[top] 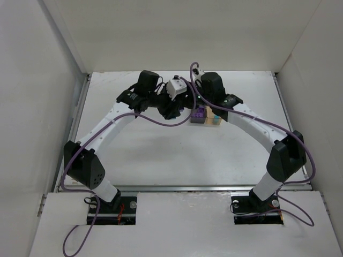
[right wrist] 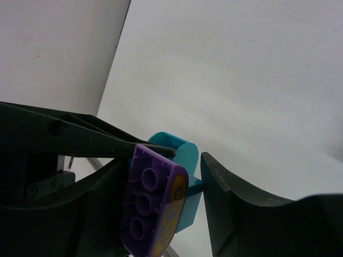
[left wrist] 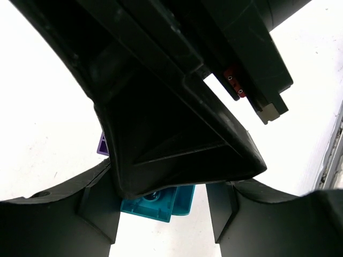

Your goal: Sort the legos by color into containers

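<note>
1. Both arms reached forward and bent inward. The left arm (top: 115, 126) and right arm (top: 252, 126) met wrist to wrist over the far middle of the table (top: 161, 155).
2. The two containers stood touching under the wrists. The dark grey bin (top: 196, 122) showed purple inside. The amber bin (top: 215, 125) sat just beside it, with a spot of teal at its top.
3. Left gripper (left wrist: 163, 193): the fingers (left wrist: 53, 225) stood spread wide and clamped nothing. A teal piece (left wrist: 161, 206) lay between them, against one finger and clear of the other.
4. A black moulded body (left wrist: 177, 134) filled most of the left wrist view; I could not tell whose hardware it was. Only a purple sliver (left wrist: 102, 144) showed past it.
5. Right gripper (right wrist: 171, 176): a purple brick (right wrist: 153, 206), hollow underside facing the camera, lay against one finger. A teal brick (right wrist: 185, 158) sat right behind it.
6. A gap showed between the purple brick and the other finger (right wrist: 241, 214). I could not tell whether the right gripper was clenched or loose.
7. A black bar (right wrist: 80, 134) crossed in from the side to the purple brick's top edge; its source was cut off.
8. From above, both sets of fingertips were hidden under the wrists.
</note>
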{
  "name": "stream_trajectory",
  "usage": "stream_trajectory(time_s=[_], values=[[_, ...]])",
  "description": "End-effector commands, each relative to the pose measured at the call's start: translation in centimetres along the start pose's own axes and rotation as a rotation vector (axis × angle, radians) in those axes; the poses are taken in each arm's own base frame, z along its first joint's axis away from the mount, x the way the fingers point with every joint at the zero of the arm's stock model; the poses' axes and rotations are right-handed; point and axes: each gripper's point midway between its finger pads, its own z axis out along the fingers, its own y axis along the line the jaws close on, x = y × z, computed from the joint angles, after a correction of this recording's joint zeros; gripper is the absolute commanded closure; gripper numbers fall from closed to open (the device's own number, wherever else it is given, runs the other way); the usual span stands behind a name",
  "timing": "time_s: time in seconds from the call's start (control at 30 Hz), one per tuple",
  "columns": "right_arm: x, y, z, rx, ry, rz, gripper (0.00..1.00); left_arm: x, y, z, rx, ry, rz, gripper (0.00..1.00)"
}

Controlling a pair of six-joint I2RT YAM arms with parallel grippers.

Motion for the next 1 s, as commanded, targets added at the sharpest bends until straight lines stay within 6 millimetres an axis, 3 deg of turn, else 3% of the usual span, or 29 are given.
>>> stream_trajectory(time_s=[0.0, 0.07, 0.13, 0.27, 0.33, 0.4, 0.53, 0.67, 0.87, 0.93, 0.97], values=[[-0.7, 2.7, -1.5, -0.081, -0.032, -0.053, 1.00, -2.5, 0.2, -1.1, -0.024, -0.065, 0.044, 0.57], [-0.9, 2.9, -1.9, -0.087, -0.041, -0.065, 1.00, -2.3, 0.1, -1.1, -0.010, -0.058, 0.081, 0.40], [-1.1, 3.2, -2.2, -0.092, -0.049, -0.083, 1.00, -1.3, 0.0, -1.4, 0.006, -0.026, 0.101, 0.31], [-1.0, 3.2, -2.5, -0.093, -0.052, -0.102, 1.00, -1.0, 0.6, -2.7, 0.009, -0.033, 0.122, 0.26], [-1.0, 3.2, -2.5, -0.093, -0.052, -0.102, 1.00, -0.7, 1.1, -3.1, 0.008, -0.034, 0.114, 0.33], [-0.6, 3.0, -2.4, -0.095, -0.039, -0.099, 1.00, -1.0, 0.3, -3.4, 0.043, -0.050, 0.135, 0.37], [-0.5, 3.1, -2.5, -0.102, -0.034, -0.099, 1.00, -0.9, -0.7, -3.2, 0.103, -0.067, 0.149, 0.60], [-0.5, 3.1, -2.5, -0.102, -0.034, -0.099, 1.00, -0.6, -1.2, -3.3, 0.133, -0.062, 0.178, 0.63], [-0.7, 3.5, -2.3, -0.118, -0.034, -0.094, 1.00, 0.1, -1.3, -2.8, 0.146, -0.040, 0.135, 1.00], [-0.6, 3.6, -2.4, -0.126, -0.028, -0.095, 1.00, 0.4, -1.3, -2.5, 0.150, -0.030, 0.093, 1.00], [-0.6, 3.6, -2.4, -0.126, -0.028, -0.095, 0.80, 0.0, -1.3, -2.6, 0.147, -0.036, 0.089, 1.00]])
